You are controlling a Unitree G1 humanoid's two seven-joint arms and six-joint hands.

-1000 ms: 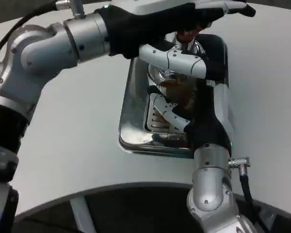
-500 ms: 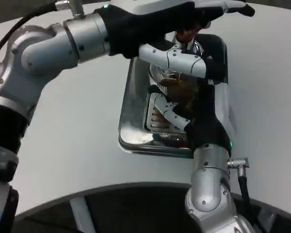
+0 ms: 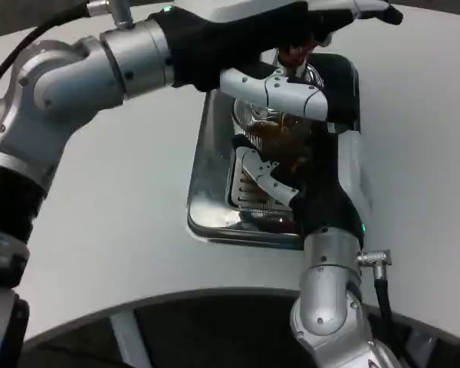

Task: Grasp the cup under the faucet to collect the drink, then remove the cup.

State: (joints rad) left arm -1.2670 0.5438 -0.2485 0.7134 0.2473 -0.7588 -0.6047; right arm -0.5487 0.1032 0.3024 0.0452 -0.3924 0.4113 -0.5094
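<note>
Open white worktop (image 3: pixel 123 230) lies toward its left edge and right edge. At the far middle, a shiny metal drip tray (image 3: pixel 215 207) and the left robot hand (image 3: pixel 291 31) above it crowd the cup (image 3: pixel 280 134).

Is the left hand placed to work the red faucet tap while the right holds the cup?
Probably yes: the left hand lies over the red tap, nothing between; the right hand grips the cup below.

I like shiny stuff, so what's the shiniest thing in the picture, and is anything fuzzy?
In the head view, the metal tray is the shiniest: it mirrors the things above it like chrome. The silver forearms catch soft highlights too. The white table is evenly lit, with no hard glare. The cup with brown drink is a bit fuzzy and half hidden by the right hand.
</note>
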